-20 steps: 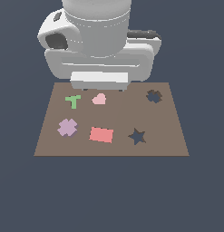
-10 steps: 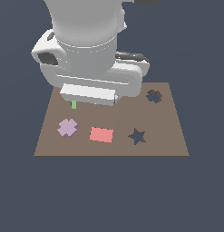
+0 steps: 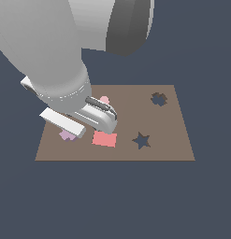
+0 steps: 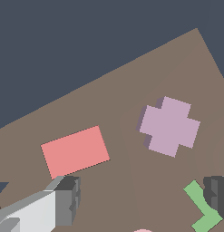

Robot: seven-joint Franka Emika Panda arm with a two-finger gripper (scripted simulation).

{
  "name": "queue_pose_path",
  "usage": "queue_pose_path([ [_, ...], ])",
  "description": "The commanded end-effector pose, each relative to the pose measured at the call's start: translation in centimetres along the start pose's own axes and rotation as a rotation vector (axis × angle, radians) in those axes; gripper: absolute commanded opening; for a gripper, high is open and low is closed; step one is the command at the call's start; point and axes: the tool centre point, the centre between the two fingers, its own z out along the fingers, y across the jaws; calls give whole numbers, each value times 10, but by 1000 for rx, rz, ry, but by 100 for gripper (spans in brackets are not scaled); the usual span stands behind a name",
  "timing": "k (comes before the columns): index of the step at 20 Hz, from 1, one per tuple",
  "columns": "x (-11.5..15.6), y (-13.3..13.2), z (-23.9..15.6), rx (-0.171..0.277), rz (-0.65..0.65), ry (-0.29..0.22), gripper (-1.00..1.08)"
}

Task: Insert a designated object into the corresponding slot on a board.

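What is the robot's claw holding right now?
Nothing. The gripper is open, with its fingers spread apart above the board. The purple cross piece lies flat, untouched.

A simulated test scene is shown, not a real room: a flat brown board (image 3: pixel 173 135) is set on a featureless dark blue-grey ground, and everything is rendered in plain, untextured colours with simple shading and no furniture or walls.

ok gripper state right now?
Gripper: open, holding nothing. Fingers spread wide above the board; purple cross piece lies free.
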Motion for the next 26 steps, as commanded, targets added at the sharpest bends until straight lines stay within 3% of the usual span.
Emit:
queue_pose_path([
  [1,12,11,14,1,88,-2,100],
  [11,34,40,45,6,288,-8,100],
  [26,34,43,68,7,306,-9,100],
])
